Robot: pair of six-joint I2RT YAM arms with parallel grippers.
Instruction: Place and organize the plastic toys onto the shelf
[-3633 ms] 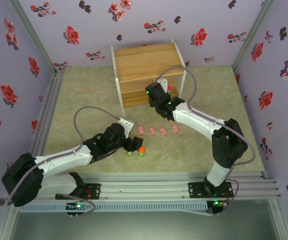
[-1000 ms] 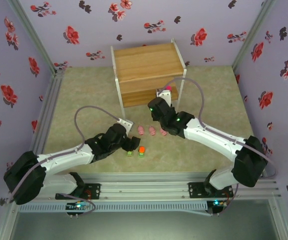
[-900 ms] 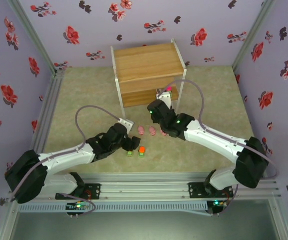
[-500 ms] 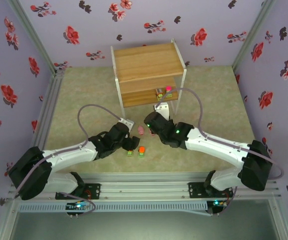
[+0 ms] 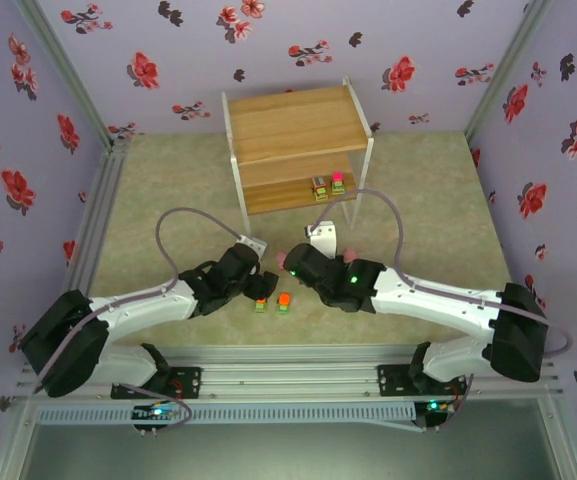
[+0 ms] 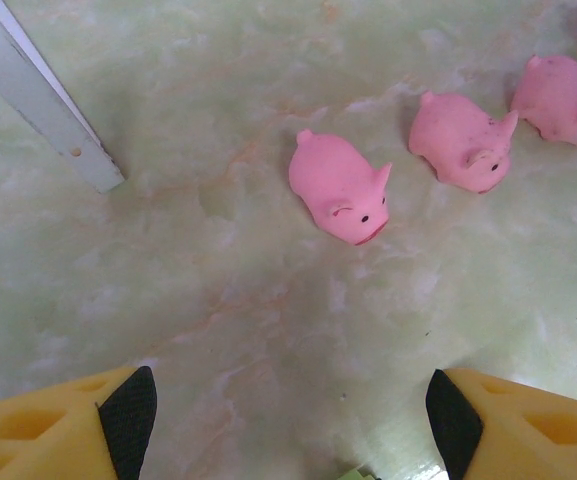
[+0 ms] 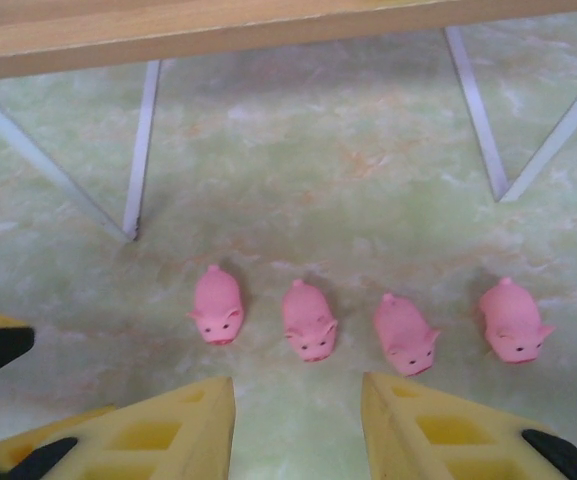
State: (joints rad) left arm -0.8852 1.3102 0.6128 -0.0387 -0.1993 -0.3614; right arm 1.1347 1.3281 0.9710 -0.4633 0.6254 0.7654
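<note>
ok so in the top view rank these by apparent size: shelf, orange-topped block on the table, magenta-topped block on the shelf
1. shelf, far the largest
2. orange-topped block and magenta-topped block: both tiny, look alike, so no ranking between them

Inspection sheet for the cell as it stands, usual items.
Surface: pale green marbled tabletop, no spills seen.
Job's things: shelf at the back; two shelved blocks on its lower board; four pink pigs in a row on the table; two table blocks nearer the arms.
Clutter: nothing seen.
Grippers: left gripper open, empty; right gripper open, empty, facing the pig row.
Cables: greyish-purple cables loop free above each arm.
Surroundings: purple floral walls; metal rails at near edge.
</note>
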